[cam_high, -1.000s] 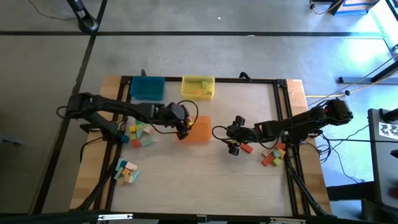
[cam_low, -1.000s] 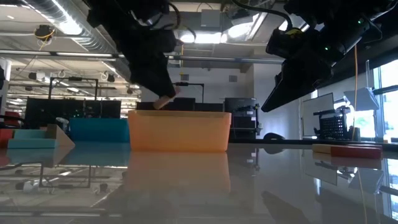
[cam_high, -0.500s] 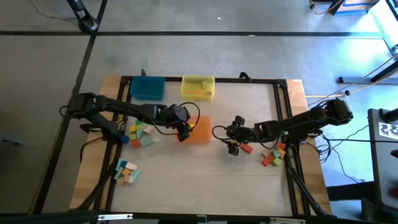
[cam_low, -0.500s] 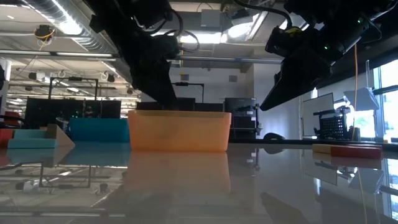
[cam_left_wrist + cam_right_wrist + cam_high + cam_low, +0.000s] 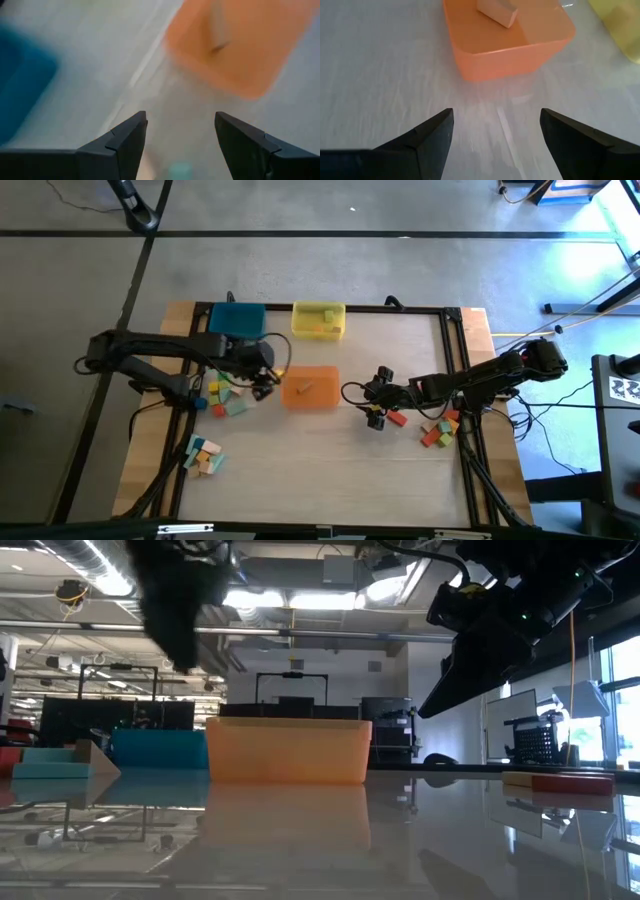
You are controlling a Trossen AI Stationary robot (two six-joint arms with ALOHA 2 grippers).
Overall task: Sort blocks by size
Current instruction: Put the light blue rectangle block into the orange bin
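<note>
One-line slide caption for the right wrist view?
Open right gripper faces the orange tray holding one natural wood block.

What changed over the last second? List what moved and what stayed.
The left gripper pulled back from over the orange tray toward the blue tray, jaws now open and empty. It let go of a natural wood block, which now lies in the orange tray. The right gripper, trays and block piles stayed put.
</note>
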